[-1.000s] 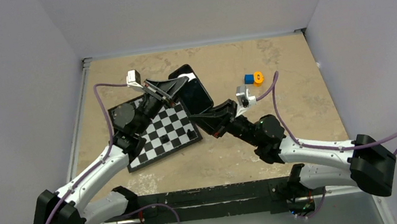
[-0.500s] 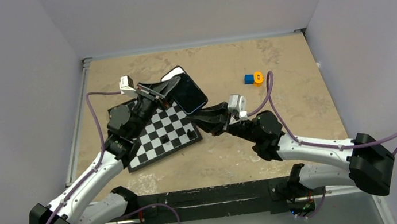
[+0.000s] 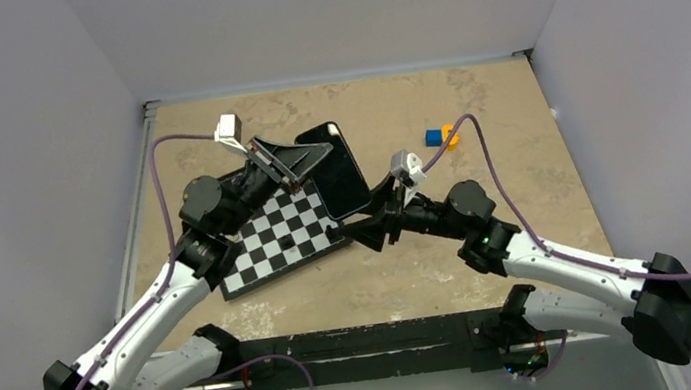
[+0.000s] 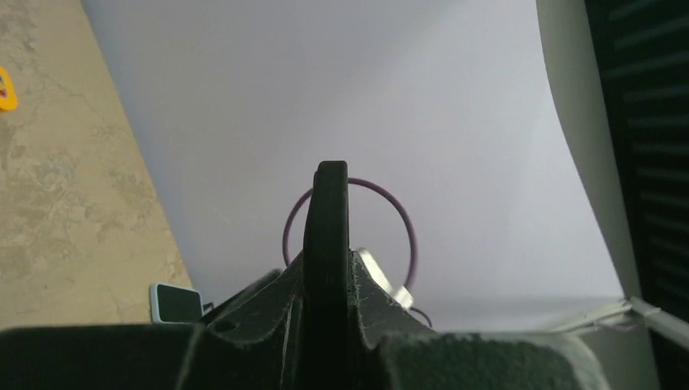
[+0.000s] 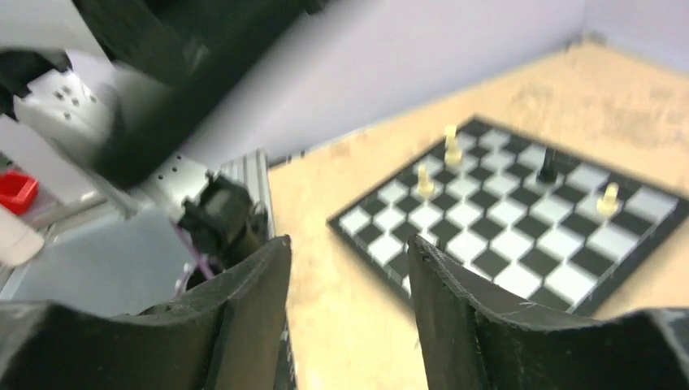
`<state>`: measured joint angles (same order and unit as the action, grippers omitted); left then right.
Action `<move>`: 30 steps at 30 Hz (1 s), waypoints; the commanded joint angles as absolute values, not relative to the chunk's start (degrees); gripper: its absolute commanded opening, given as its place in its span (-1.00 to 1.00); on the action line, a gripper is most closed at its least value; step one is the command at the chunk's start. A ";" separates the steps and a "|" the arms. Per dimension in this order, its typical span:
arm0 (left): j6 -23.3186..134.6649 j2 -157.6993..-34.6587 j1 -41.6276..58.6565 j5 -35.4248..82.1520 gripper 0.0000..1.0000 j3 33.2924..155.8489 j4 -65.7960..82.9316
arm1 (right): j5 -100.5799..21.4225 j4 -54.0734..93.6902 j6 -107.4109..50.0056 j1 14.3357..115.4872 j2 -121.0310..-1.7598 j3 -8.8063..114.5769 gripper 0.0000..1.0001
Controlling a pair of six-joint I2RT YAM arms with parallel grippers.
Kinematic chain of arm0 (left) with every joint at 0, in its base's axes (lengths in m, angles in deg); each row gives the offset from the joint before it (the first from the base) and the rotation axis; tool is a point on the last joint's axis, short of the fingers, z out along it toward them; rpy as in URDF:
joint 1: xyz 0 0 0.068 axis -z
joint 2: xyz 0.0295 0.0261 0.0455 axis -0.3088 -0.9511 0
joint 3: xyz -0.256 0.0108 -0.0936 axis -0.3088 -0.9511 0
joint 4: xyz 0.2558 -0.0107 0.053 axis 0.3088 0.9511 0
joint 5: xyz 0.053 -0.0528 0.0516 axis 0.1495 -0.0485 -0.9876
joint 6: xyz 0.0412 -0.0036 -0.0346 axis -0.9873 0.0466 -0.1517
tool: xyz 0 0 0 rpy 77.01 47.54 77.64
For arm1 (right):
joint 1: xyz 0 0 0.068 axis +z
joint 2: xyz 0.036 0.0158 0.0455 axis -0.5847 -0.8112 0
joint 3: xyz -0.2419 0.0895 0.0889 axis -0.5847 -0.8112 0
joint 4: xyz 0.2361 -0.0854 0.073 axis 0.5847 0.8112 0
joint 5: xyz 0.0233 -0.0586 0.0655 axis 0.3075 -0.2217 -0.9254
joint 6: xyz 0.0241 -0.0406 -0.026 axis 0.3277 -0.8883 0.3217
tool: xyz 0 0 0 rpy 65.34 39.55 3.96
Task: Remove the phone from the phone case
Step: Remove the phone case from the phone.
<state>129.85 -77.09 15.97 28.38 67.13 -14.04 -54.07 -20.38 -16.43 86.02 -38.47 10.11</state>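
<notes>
While left gripper clamps phone case | right gripper parted, just beside

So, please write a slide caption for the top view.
Left hand holds flat black-screened phone over black-and-white chessboard; open right hand nearby.

Glossy black phone screen; matt, mottled tabletop; smooth checkered board.

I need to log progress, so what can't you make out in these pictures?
Top external: phone shows only its dark face; left end effector covers its edge, so whether it's cased is unclear.
Left wrist: phone seen edge-on; faces hidden.
Right wrist: motion blur; chess pieces indistinct.
</notes>
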 commanded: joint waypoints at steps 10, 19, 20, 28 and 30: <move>111.09 -72.58 16.71 37.14 -1.00 79.16 -5.03 | -67.29 2.34 -7.64 82.72 -22.81 15.00 0.52; 110.66 -73.86 16.63 40.48 -1.00 80.85 -3.98 | -79.31 -5.34 -1.01 76.78 -31.93 21.15 0.25; 110.65 -73.83 16.64 40.57 -1.00 80.77 -3.86 | -79.95 -6.00 -0.67 76.74 -32.72 21.41 0.19; 110.37 -73.52 16.56 41.24 -1.00 80.68 -2.53 | -85.01 -15.98 3.62 76.67 -34.78 19.69 -0.05; 110.09 -73.40 16.55 41.25 -1.00 80.90 -2.09 | -85.64 -16.67 3.81 76.66 -34.05 19.07 0.02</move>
